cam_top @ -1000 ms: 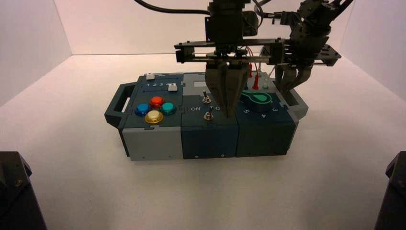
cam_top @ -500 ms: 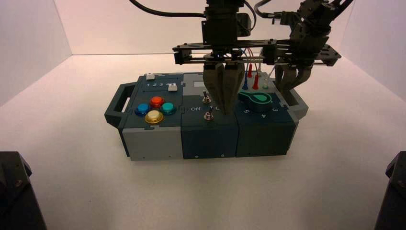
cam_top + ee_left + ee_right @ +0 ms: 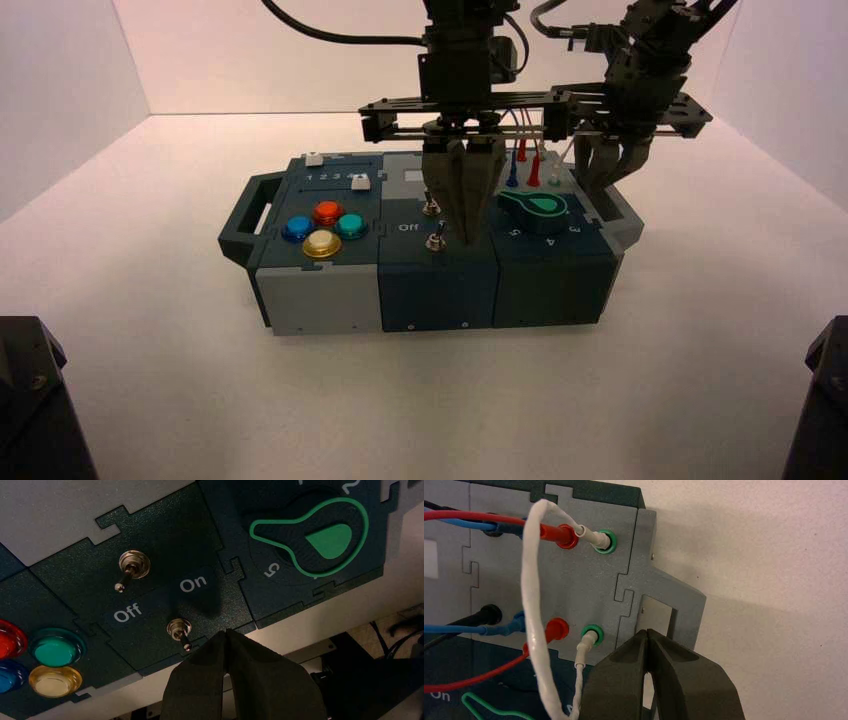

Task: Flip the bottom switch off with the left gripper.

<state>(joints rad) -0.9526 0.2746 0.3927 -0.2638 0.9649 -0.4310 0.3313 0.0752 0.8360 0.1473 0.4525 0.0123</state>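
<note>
Since a second ago the left claw (image 3: 464, 238) has slid leftward across the box (image 3: 560, 270), from over the "On" lettering toward the bottom switch (image 3: 436, 241), while the right claw (image 3: 612, 178) has not budged from above the wired rear corner. We read this as the closing approach, with the push itself not yet begun.

In the left wrist view the left claw's fingers are pressed together into one blunt point (image 3: 227, 639), and the bottom switch (image 3: 180, 631) sits just beside that point, between the "Off" (image 3: 127, 614) and "On" (image 3: 193, 584) lettering near the box's front edge. Its lever leans toward the claw tips (the "On" side, as far as we can judge). We cannot tell whether the tip already touches the lever.

The next move, we judge, calls for a short sideways sweep toward "Off", kept low enough to catch the lever and clear of the unlabelled toggle (image 3: 131, 567) behind it. The right claw's fingers are likewise closed, holding nothing.
</note>
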